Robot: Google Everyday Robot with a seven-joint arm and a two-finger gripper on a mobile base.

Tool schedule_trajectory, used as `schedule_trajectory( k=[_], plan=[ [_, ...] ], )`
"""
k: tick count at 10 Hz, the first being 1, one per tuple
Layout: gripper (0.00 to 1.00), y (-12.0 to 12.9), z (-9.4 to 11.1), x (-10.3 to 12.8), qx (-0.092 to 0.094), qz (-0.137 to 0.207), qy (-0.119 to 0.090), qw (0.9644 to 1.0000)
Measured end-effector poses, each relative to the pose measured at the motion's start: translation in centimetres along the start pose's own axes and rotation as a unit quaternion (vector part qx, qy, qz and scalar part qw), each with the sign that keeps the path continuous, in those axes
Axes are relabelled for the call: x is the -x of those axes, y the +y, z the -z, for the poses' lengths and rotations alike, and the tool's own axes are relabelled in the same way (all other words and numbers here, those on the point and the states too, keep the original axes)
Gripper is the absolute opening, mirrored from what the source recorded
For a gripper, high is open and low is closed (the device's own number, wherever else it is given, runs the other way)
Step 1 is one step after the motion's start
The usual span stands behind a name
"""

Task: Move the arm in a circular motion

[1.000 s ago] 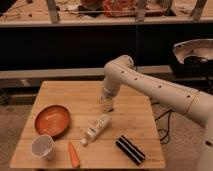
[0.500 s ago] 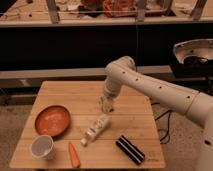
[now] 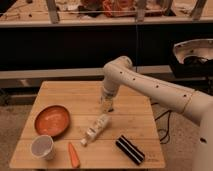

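- One white arm reaches in from beyond the right edge of the bench.
- Its gripper points down over the bench's middle; whether it is spread or closed I cannot tell.
- Bottle lies near it, toward the front edge.
- Plate, cup and carrot sit front-left.

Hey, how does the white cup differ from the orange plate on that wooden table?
The cup is white; the plate is orange. The cup is narrow with tall sides, the plate wide and shallow. The cup stands nearer the camera, the plate just behind it. Both sit upright on the left side of the wooden table. The arm holds its tool over the table's middle, away from both.
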Motion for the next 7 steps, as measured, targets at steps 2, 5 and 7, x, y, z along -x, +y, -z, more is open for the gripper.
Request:
schedule_trajectory(
  k=[2,5,7],
  plan=[
    [0.8,0.2,3.4,-2.4,-0.009,-0.029,0.018,0.9994],
    [0.8,1.1,7.9,-5.9,-0.02,-0.073,0.042,0.9963],
    [0.8,2.4,8.0,-6.8,-0.012,-0.091,0.044,0.9948]
  ],
)
